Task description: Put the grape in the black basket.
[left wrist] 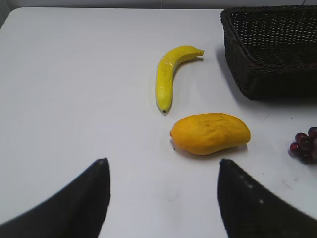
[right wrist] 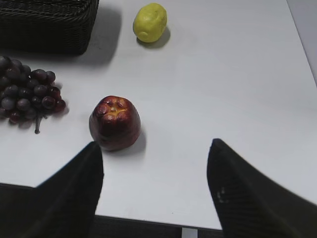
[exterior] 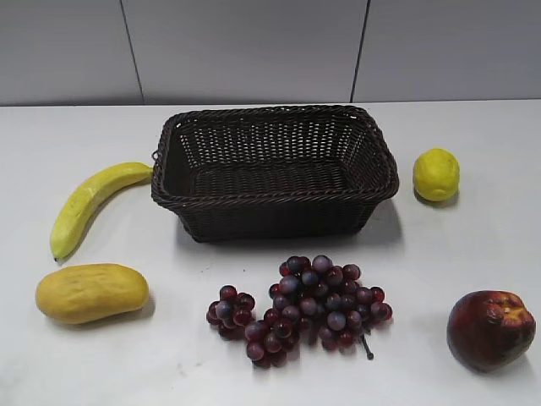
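Observation:
The grape (exterior: 304, 306), a wide bunch of dark red-purple berries with a thin stem, lies on the white table in front of the black basket (exterior: 272, 127). The woven basket is empty. The bunch also shows at the left edge of the right wrist view (right wrist: 27, 91) and barely at the right edge of the left wrist view (left wrist: 307, 145). The basket corner shows in both wrist views (left wrist: 272, 49) (right wrist: 47, 27). My left gripper (left wrist: 161, 163) is open and empty over bare table. My right gripper (right wrist: 154, 146) is open and empty near the table's front edge. Neither gripper shows in the exterior view.
A banana (exterior: 89, 203) and a yellow mango (exterior: 91, 292) lie left of the basket. A lemon (exterior: 436, 174) sits to its right. A dark red apple-like fruit (exterior: 490, 328) sits at the front right, just ahead of my right gripper's left finger (right wrist: 115, 123).

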Action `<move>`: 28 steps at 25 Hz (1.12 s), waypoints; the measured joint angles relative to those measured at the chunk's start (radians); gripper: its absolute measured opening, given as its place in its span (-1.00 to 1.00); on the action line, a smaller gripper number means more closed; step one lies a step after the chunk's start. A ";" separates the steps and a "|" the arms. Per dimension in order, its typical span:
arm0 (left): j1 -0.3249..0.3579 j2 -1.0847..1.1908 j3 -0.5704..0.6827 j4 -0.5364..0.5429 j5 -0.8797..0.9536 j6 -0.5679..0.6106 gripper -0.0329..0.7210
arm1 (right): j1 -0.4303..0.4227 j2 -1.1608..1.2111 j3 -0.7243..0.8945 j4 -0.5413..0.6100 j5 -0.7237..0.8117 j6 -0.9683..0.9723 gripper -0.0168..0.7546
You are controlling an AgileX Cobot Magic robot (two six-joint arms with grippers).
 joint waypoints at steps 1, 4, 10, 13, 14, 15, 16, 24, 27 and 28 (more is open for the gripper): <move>0.000 0.000 0.000 0.000 0.000 0.000 0.47 | 0.000 0.000 0.000 0.000 0.000 0.000 0.34; 0.000 0.000 0.000 0.000 0.000 0.000 0.47 | 0.000 0.000 0.000 0.000 0.000 0.000 0.34; 0.000 0.000 0.000 0.000 0.000 0.000 0.47 | 0.000 0.000 0.000 0.000 0.000 0.000 0.34; 0.000 0.000 0.000 0.000 0.000 0.000 0.47 | 0.000 0.000 0.000 0.000 0.000 0.000 0.34; 0.000 0.000 0.000 0.000 0.000 0.000 0.47 | 0.000 0.000 0.000 0.000 0.000 0.000 0.34; 0.000 0.000 0.000 0.000 0.000 0.000 0.47 | 0.000 0.000 0.000 0.000 0.000 0.000 0.34; 0.000 0.000 0.000 0.001 0.000 0.000 0.47 | 0.000 0.000 0.000 0.000 0.000 0.000 0.34; 0.000 0.000 0.000 0.002 -0.001 0.000 0.46 | 0.000 0.000 0.000 0.000 0.000 0.000 0.34; 0.000 0.000 -0.007 0.005 -0.014 0.000 0.45 | 0.000 0.000 0.000 0.000 0.000 0.000 0.34; 0.000 0.000 -0.010 0.005 -0.027 0.000 0.45 | 0.000 0.000 0.000 0.000 0.000 0.000 0.34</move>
